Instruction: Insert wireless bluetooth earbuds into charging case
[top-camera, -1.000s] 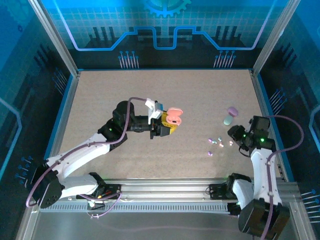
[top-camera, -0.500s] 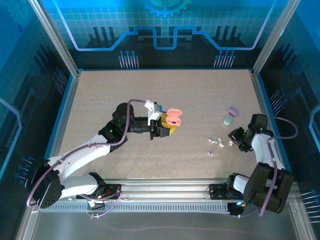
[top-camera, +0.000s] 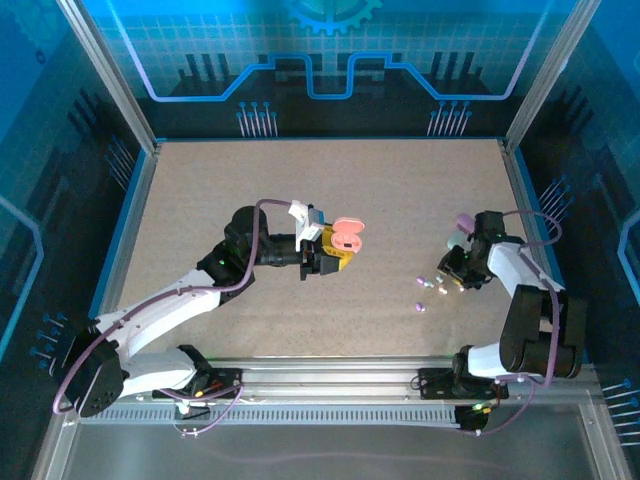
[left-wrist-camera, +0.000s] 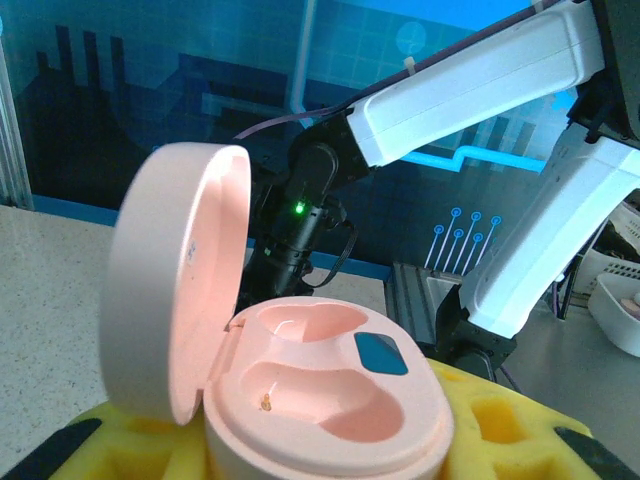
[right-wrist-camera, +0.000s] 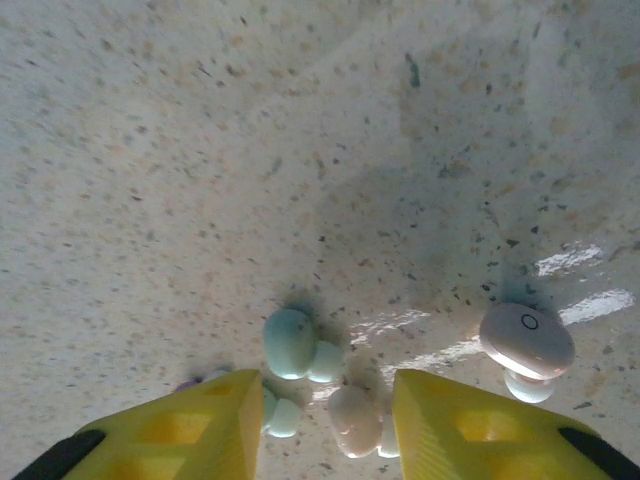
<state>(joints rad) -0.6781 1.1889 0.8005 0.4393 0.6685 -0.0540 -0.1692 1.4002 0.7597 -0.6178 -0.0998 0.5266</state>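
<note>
Robot lab test cell: aluminium frame (top-camera: 112, 80), blue circuit-print walls (top-camera: 330, 50), speckled tabletop (top-camera: 400, 200), mounting rail (top-camera: 330, 372).

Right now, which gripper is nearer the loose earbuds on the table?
Right. The right gripper hangs directly over the earbuds, fingers straddling one; the left gripper sits far to their left, holding the open pink charging case.
</note>
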